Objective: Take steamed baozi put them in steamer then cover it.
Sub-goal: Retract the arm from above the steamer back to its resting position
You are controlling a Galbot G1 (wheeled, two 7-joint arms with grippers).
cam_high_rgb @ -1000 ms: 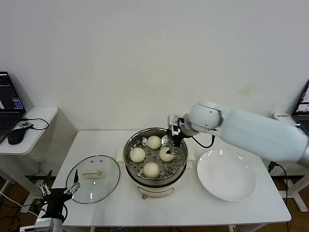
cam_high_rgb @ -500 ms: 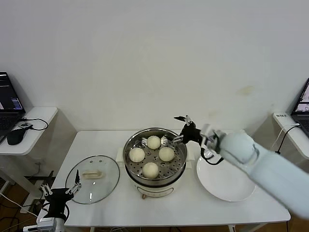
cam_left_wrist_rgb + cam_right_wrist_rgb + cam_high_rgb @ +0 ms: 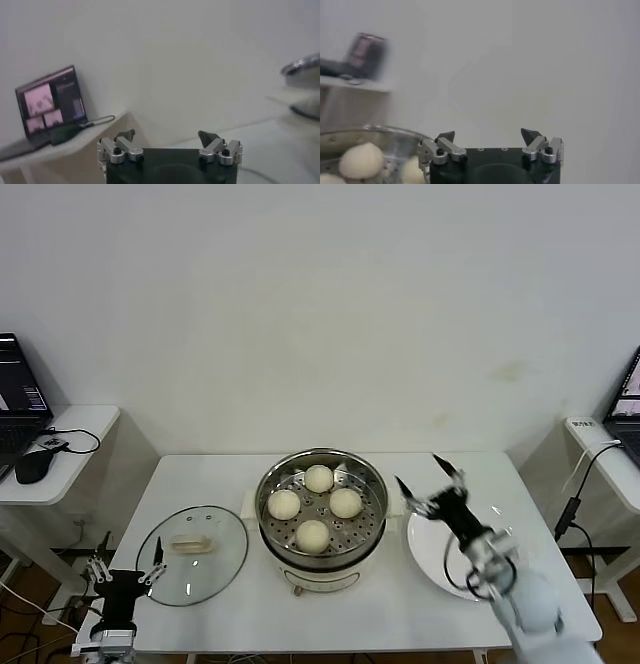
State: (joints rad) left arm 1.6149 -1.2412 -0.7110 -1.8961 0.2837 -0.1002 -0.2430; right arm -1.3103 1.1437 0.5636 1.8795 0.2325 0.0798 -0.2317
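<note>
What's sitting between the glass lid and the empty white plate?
The steamer, holding all four steamed baozi, stands between the cover and the plate; the head view shows it. The open right gripper hovers over the plate's edge.

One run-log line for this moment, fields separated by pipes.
baozi: four in steamer | cover: on table, left of steamer | right claw: open, above plate | left claw: open, table's front-left edge
</note>
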